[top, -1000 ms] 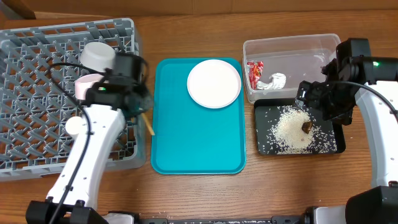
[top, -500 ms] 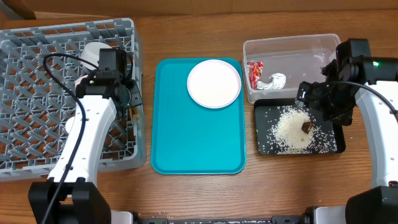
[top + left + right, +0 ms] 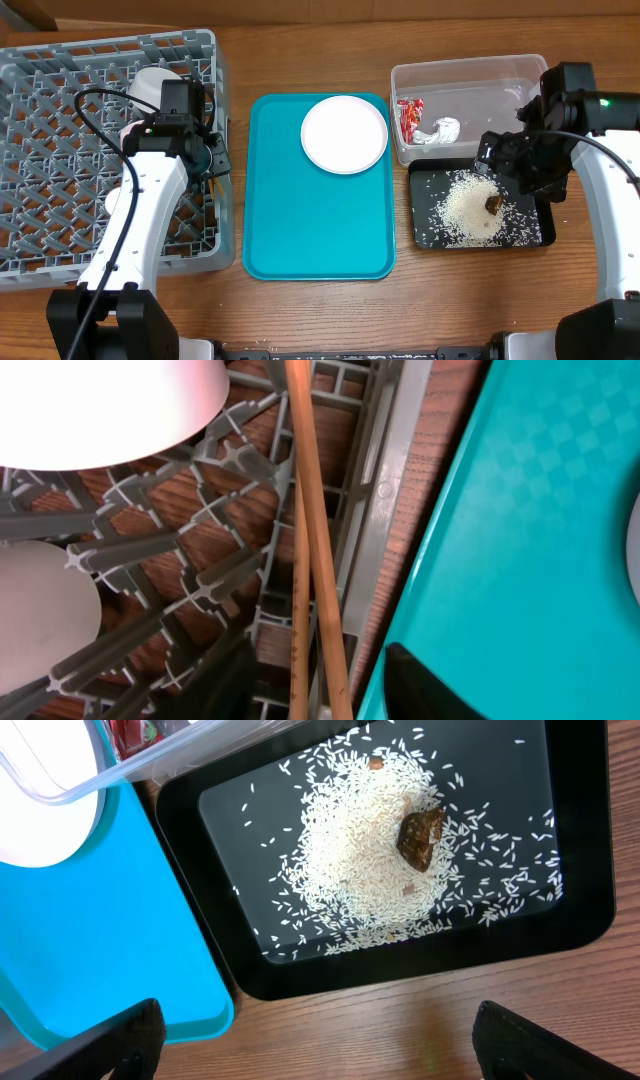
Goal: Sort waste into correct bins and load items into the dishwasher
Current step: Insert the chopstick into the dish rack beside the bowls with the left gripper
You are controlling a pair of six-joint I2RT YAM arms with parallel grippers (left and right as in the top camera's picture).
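A pair of wooden chopsticks (image 3: pixel 305 510) runs between the fingers of my left gripper (image 3: pixel 322 695), over the right edge of the grey dish rack (image 3: pixel 60 120). The jaws stand apart, with a gap on each side of the sticks. A white cup (image 3: pixel 150 88) sits in the rack beside the arm. A pale pinkish bowl (image 3: pixel 100 410) shows in the left wrist view. The white plate (image 3: pixel 344 133) lies on the teal tray (image 3: pixel 310 230). My right gripper (image 3: pixel 320 1060) is wide open and empty, over the black tray (image 3: pixel 590 910). That tray holds rice (image 3: pixel 350 850) and a brown scrap (image 3: pixel 422 825).
The clear tub (image 3: pixel 470 75) at the back right holds the red wrapper (image 3: pixel 408 115) and the white tissue (image 3: pixel 443 131). The black tray (image 3: pixel 430 235) sits just in front of it. Bare wood lies between the rack, the teal tray and the black tray.
My left arm shifted slightly left over the rack's right edge, chopsticks with it, then held almost still. The right arm has not moved.
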